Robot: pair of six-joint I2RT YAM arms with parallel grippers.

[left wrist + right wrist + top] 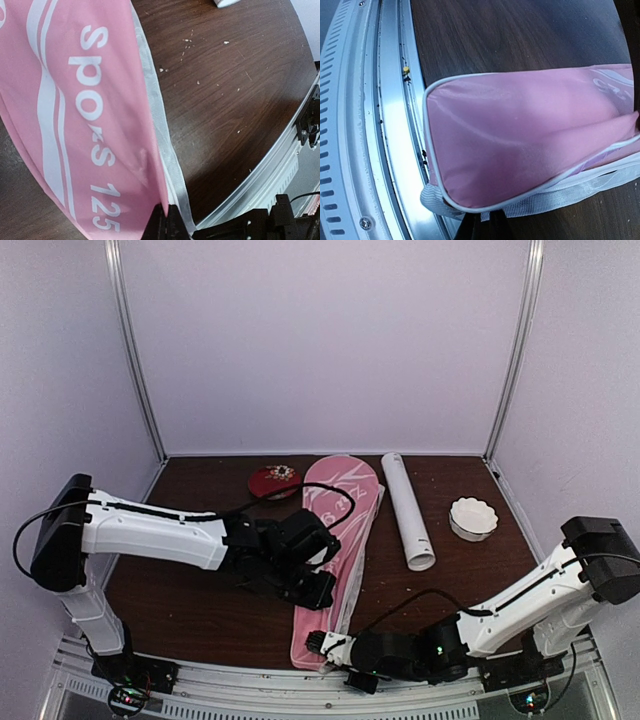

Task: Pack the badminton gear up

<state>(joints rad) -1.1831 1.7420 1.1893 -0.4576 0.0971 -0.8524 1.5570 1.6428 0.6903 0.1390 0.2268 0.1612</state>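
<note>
Pink bag (75,125), printed "Spo?s 125", reaches tabletop (225,100) near edge; left gripper (167,222) pinched shut on its white-trimmed edge; right gripper (322,643) at bag end, grip can't tell.

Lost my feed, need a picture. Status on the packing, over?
Left gripper: jaws shut on edge of pink bag. Right gripper at bag's near end, grip unclear. White tube lying right of bag, not packed. Nothing blocking.

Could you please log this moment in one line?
left gripper: shut on bag | right gripper: at bag end, grip unclear | tube: unpacked
</note>
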